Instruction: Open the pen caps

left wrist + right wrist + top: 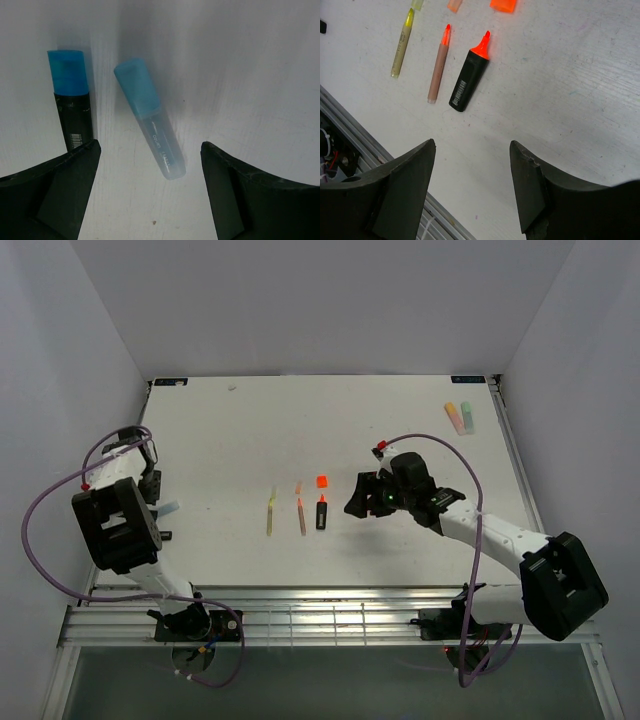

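My left gripper (150, 160) is open just above the table, and shows at the table's left in the top view (152, 498). Between and ahead of its fingers lies a pale blue pen (162, 145) with its blue cap (136, 86) on. Left of it lies a black pen (74, 120) with a blue cap (68, 71) on. My right gripper (471, 147) is open and empty, right of the middle in the top view (352, 502). Ahead of it lie an uncapped black pen with an orange tip (469, 80), a thin orange pen (439, 67) and a yellow pen (402, 45). Their loose orange cap (503, 5), pale orange cap (455, 4) and yellow cap (417, 4) lie beyond them.
Two capped highlighters, one orange (452, 412) and one green (468, 418), lie at the far right of the white table (400, 430). A metal rail (330, 615) runs along the near edge. White walls enclose the left, back and right sides.
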Controlling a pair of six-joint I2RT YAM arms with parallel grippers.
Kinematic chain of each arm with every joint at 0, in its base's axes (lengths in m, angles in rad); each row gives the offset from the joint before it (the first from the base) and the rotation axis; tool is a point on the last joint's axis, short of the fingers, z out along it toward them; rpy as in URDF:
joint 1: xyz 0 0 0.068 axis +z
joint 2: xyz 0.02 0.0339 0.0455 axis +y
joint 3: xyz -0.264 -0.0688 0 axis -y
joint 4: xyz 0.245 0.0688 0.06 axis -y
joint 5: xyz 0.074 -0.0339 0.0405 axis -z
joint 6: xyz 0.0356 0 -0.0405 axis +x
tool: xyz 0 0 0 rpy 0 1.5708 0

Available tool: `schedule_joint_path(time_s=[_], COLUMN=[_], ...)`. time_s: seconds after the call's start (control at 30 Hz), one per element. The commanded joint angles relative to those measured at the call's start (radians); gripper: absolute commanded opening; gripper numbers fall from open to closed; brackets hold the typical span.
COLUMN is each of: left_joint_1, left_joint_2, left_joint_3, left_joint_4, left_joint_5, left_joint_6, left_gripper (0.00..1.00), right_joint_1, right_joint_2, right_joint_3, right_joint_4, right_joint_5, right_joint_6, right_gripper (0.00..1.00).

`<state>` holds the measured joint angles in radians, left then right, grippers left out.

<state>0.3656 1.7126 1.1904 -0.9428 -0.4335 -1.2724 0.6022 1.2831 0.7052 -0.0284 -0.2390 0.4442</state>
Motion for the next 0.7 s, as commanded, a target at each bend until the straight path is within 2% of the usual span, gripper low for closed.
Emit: schedule_joint_path(time_s=[0.0, 0.67], left_joint_1=[0.006, 0.01], left_joint_2=[0.034, 0.185], left_joint_3=[0.02, 0.072], left_joint_4=[0.033, 0.072], left_joint_5=[0.002, 0.018], left_joint_6=[-0.027, 0.01], left_gripper=[0.92, 0.91], right_joint_1=[-0.007, -0.009], right_joint_2=[0.01, 0.036], right_joint_3=[0.028, 0.03], right_joint_4=[0.007, 0.048], right_joint_5=[-0.011, -0.034], right_joint_6=[-0.022, -0.004], right_gripper=[0.67, 0.67])
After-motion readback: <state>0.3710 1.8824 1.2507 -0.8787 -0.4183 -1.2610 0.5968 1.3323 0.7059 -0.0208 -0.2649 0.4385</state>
